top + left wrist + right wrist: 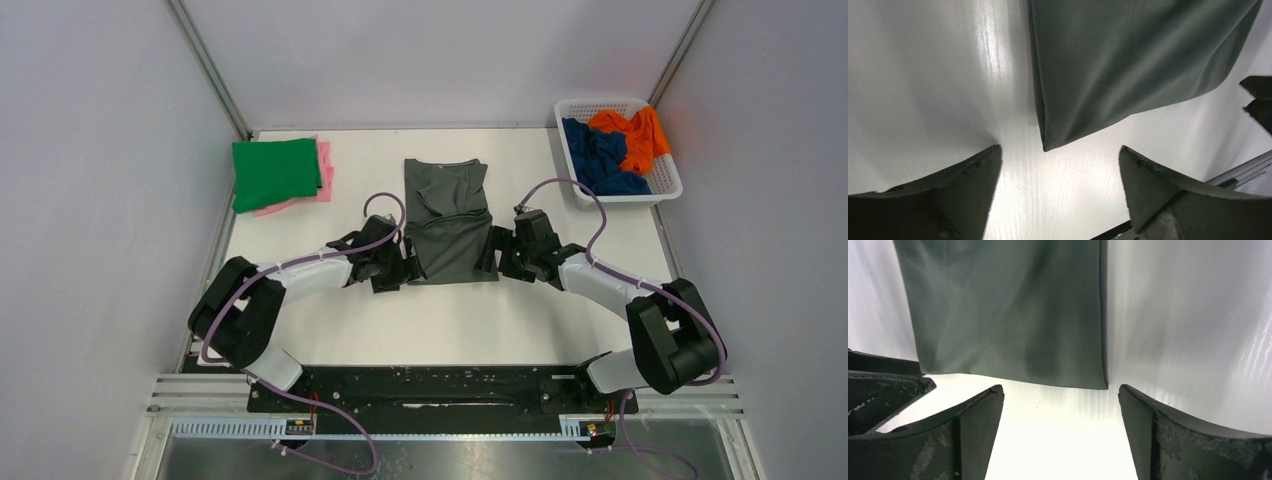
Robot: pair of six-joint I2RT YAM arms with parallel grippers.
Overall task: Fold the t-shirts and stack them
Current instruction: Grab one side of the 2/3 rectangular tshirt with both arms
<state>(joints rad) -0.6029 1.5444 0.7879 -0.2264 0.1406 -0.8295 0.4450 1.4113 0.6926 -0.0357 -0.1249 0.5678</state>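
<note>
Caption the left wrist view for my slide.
Left gripper, jaws open, framing a corner of the folded dark grey t-shirt on the white table.

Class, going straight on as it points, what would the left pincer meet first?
Probably the near corner of the dark grey t-shirt, just ahead of the open left pincer; depth is unclear.

Arms (300,272): black joints, white links. Purple cable (384,195) arches behind left claw (400,268) and right claw (497,258). Black wedge fingers (1198,445), scuffed.
</note>
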